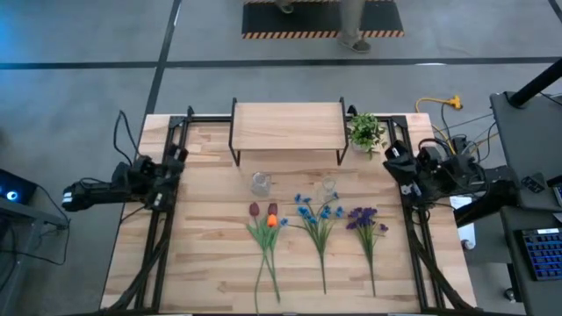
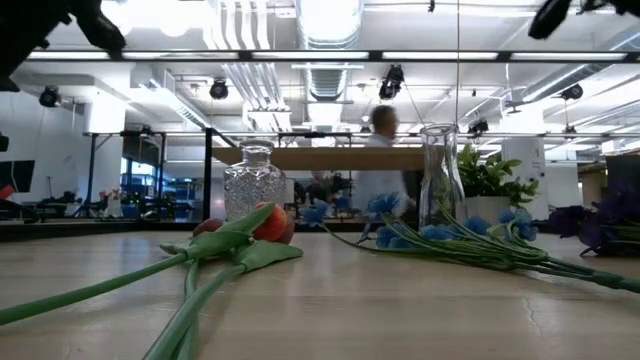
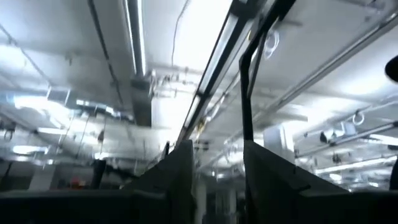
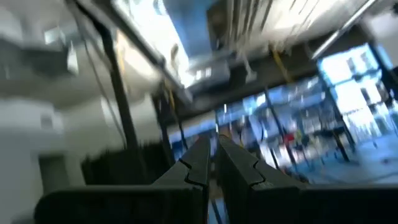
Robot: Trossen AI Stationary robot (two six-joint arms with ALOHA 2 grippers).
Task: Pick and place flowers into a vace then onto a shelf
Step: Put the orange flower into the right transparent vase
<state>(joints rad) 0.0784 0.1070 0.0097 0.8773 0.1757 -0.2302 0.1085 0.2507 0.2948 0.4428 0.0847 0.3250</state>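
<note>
The flowers lie flat on the table in three groups: dark red and orange tulips (image 1: 264, 217), a blue bunch (image 1: 317, 211) and a purple bunch (image 1: 366, 219), stems toward the near edge. Two empty glass vases stand upright behind them, a cut-glass one (image 1: 261, 183) and a taller clear one (image 1: 327, 186). The shelf (image 1: 288, 124) stands at the far edge. My left gripper (image 3: 217, 155) is open at the table's left side and points up at the ceiling. My right gripper (image 4: 213, 155) is shut at the right side, also aimed into the room.
A small leafy potted plant (image 1: 365, 132) stands right of the shelf. Black frame rails (image 1: 158, 228) run along both sides of the table. In the low view the blue blooms (image 2: 400, 235) lie by the clear vase (image 2: 441, 175). A person (image 2: 385, 150) walks far behind.
</note>
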